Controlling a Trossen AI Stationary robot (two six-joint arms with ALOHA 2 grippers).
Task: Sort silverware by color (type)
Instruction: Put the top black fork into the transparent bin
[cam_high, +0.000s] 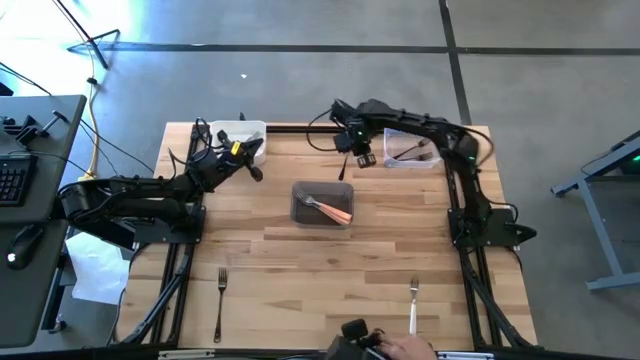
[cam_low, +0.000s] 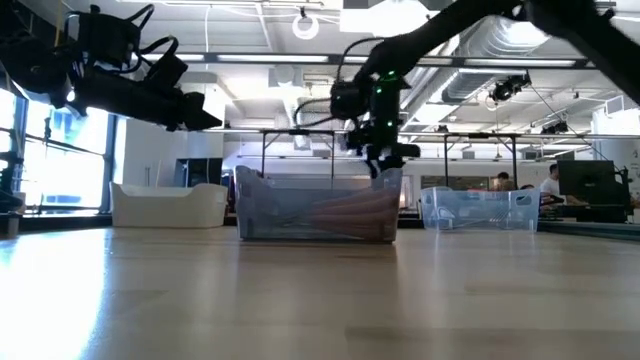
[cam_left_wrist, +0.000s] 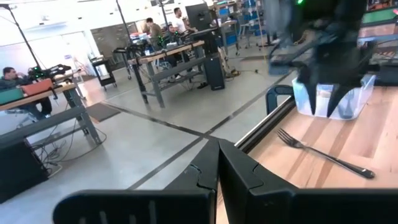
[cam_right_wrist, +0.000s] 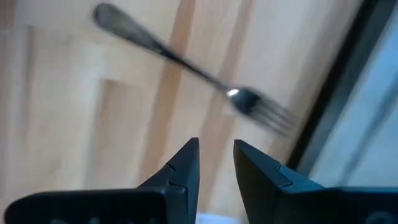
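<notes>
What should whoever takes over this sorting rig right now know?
Left gripper: shut, empty, by the white tub.
Right gripper: slightly open, empty, poised above a loose fork beside the clear tub.
Done: orange-handled forks lie in the middle tub.
Left: that loose fork, plus a dark-handled fork and a white-handled fork at the table's near edge.
</notes>
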